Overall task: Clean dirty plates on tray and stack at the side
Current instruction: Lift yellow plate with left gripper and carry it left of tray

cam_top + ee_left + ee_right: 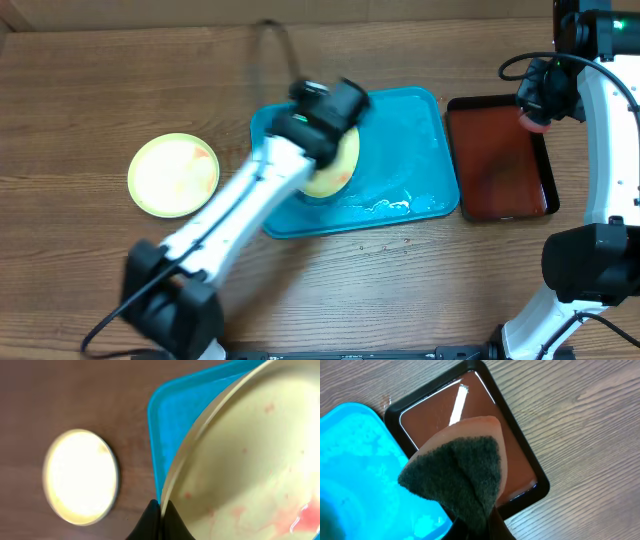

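The turquoise tray (405,140) lies at the centre of the overhead frame, with rounded corners and wet streaks along its lower edge. One yellow-green plate (173,175) lies flat at left centre, well apart from the tray, showing faint orange traces. The smeared plate (342,172), also yellow-green and marked with red sauce, is tilted over the tray's left half.

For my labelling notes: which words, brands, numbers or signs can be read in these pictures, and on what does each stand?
None can be read. The turquoise tray, the dark red tray, the plate on the table, the held plate and the sponge show no print.
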`<state>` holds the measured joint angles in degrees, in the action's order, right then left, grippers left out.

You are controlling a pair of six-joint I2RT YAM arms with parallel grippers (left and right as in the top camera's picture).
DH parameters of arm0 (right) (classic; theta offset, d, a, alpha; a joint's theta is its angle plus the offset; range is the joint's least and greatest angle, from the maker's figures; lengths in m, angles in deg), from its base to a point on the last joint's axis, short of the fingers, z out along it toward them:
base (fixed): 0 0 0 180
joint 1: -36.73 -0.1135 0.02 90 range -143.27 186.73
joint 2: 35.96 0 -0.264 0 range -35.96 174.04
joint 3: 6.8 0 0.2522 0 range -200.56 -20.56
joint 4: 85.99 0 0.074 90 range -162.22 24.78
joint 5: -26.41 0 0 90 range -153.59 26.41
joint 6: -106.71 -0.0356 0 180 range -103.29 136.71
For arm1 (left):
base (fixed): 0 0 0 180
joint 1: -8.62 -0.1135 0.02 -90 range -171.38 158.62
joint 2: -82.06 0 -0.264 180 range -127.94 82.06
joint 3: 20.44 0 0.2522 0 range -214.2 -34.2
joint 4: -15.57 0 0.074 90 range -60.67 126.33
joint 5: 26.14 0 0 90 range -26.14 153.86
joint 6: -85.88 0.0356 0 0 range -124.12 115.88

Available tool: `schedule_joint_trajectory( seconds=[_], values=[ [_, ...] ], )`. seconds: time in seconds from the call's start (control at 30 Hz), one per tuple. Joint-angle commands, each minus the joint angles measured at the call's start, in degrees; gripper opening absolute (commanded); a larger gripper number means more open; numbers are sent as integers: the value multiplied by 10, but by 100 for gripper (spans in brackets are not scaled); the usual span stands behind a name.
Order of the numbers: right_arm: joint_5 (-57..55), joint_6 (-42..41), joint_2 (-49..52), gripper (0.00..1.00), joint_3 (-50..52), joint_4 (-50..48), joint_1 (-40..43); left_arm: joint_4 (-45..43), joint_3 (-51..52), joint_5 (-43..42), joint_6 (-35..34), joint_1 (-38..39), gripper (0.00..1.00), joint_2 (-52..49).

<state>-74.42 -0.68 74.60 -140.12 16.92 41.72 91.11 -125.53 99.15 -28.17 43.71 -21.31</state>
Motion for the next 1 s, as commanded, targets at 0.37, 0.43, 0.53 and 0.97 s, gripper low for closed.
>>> schedule_joint_trajectory(
  seconds=[0.37, 0.43, 0.53, 0.97],
  values=[
    [0, -4, -2, 4, -2, -19, 2, 102, -4, -356, 28, -386, 4, 156],
    [0, -4, -2, 4, -2, -22, 2, 116, -2, -365, 45, -429, 4, 156],
    [0, -4, -2, 4, -2, -25, 2, 126, 2, -388, 64, -487, 4, 156],
    [0, -4, -2, 4, -1, -16, 2, 63, 107, -511, 121, -681, 4, 156]
  ],
)
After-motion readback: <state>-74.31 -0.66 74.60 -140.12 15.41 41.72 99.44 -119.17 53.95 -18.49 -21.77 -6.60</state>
